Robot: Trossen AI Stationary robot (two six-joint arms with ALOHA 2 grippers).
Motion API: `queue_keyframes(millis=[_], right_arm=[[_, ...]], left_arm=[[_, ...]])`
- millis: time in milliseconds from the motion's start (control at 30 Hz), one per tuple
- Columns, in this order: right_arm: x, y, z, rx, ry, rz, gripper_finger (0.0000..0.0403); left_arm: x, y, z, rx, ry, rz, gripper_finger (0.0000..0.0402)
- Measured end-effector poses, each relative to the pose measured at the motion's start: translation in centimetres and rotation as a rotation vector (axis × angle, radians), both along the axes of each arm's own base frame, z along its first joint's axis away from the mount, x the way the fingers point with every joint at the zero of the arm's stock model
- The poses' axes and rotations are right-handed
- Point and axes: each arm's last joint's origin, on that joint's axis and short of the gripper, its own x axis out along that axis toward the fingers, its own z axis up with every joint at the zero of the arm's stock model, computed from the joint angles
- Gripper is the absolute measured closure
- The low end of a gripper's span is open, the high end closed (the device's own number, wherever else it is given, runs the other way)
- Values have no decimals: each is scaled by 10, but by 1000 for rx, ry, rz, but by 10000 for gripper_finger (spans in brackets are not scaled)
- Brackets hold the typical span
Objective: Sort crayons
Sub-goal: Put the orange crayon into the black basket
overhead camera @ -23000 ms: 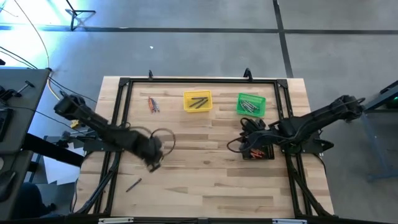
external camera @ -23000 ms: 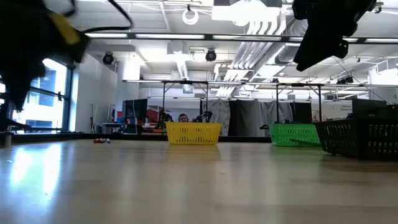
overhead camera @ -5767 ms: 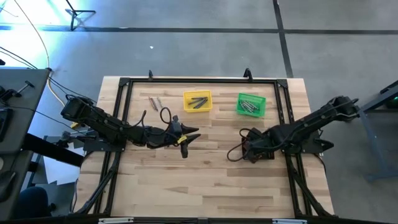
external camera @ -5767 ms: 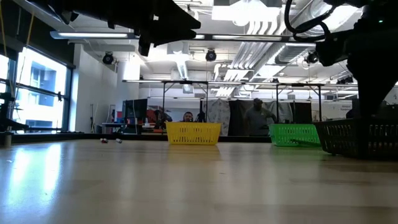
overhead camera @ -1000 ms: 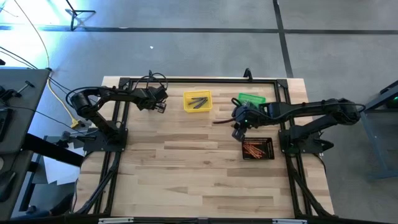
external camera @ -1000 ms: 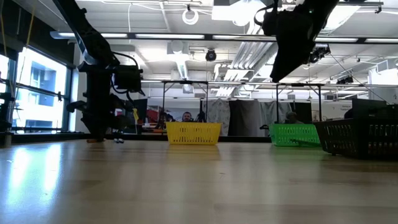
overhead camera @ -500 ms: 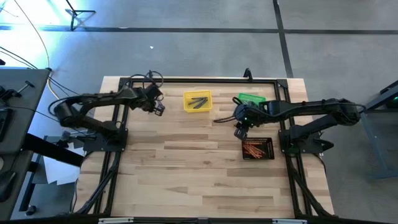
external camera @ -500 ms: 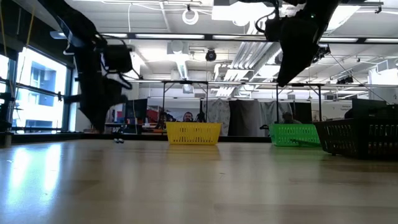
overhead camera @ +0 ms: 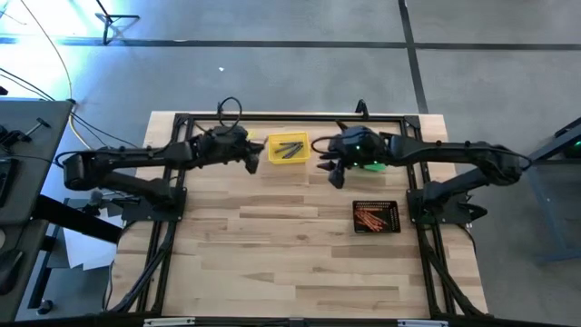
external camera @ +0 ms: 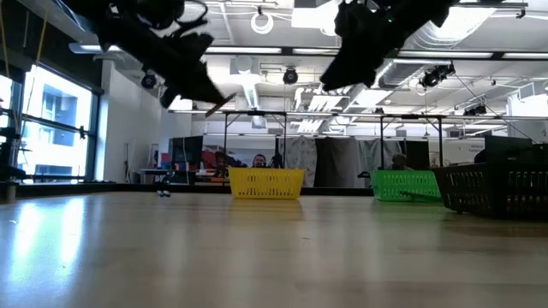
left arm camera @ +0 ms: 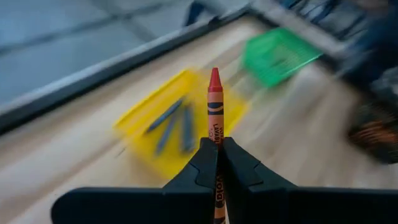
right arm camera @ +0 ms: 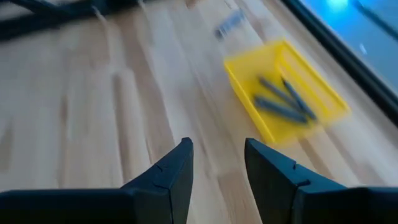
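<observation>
We carry an orange crayon [left arm camera: 214,106] clamped in our left end effector [left arm camera: 217,163], right end effector [right arm camera: 214,163] empty and parted, bins [overhead camera: 289,149] part-filled, strays left far-left.

An orange-red crayon [left arm camera: 215,106] is clamped between the closed fingers of the left hand [left arm camera: 217,163], tip pointing forward. Grey crayons [overhead camera: 289,148] are seen lying in the yellow bin [overhead camera: 272,156]. Orange-red crayons [overhead camera: 375,219] are heaped in the black bin [overhead camera: 397,217].

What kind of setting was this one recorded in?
Probably a robotics lab in a large open workspace: a wooden table on a concrete floor, exposed ceiling ducts, and framed workstations with a person seated behind.
</observation>
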Motion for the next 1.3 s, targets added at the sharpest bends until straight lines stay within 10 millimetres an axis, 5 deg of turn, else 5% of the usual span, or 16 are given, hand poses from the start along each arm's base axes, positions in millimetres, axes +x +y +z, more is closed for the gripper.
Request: queue_keyframes(millis=[233,533,1300], right_arm=[[27,4,-4,-43,-144,128,263],[36,7,5,-92,-261,174,263],[47,36,21,-56,-457,158,263]], left_arm=[[23,-31,15,97,-178,-161,401],[32,-66,27,181,-293,-200,401],[72,-98,41,338,-541,-224,402]])
